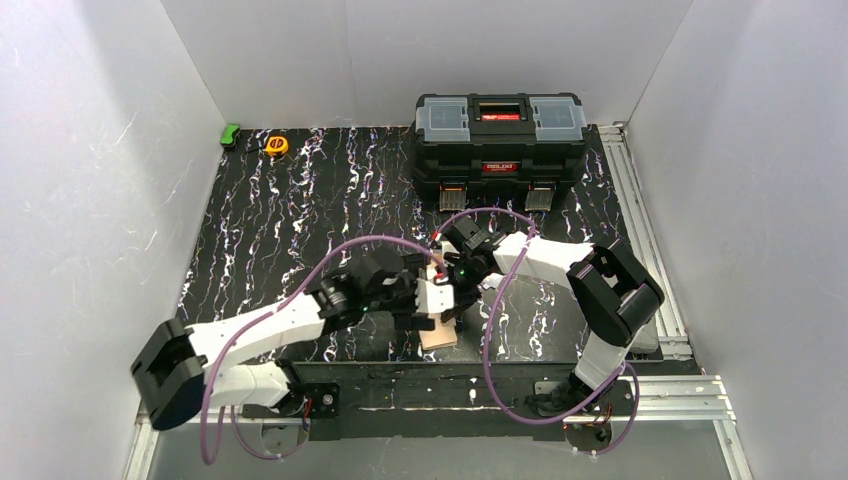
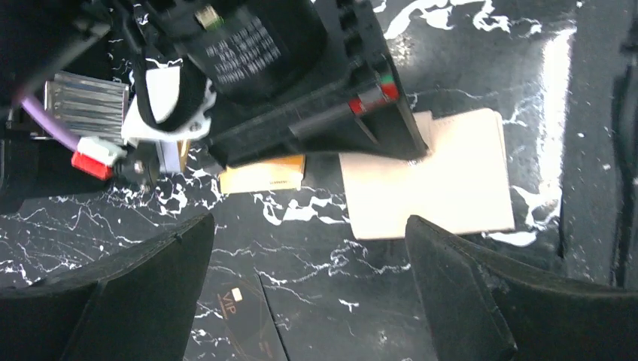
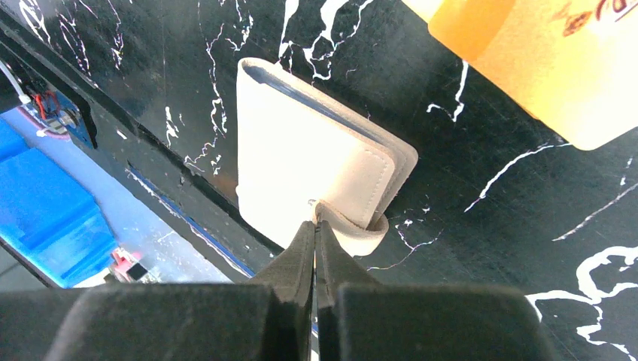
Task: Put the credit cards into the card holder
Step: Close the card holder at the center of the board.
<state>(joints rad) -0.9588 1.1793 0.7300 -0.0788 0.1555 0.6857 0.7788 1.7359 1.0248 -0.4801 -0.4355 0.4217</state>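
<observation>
Well, my left fingers (image 2: 143, 278) are spread with the thin, slippery black card (image 2: 242, 320) between them, so I'd pinch its edge; my right fingers (image 3: 301, 259) are pressed together at the wallet (image 3: 301, 150).

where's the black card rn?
Left wrist view, bottom left of centre: the black card lies flat between the fingers of the open left gripper, below the orange card, left of the card holder.

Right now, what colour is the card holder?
The card holder is cream-beige; right wrist view shows it best.

Tool (image 3: 315, 226) (closed) touches the card holder's (image 3: 301, 143) tab.
</observation>
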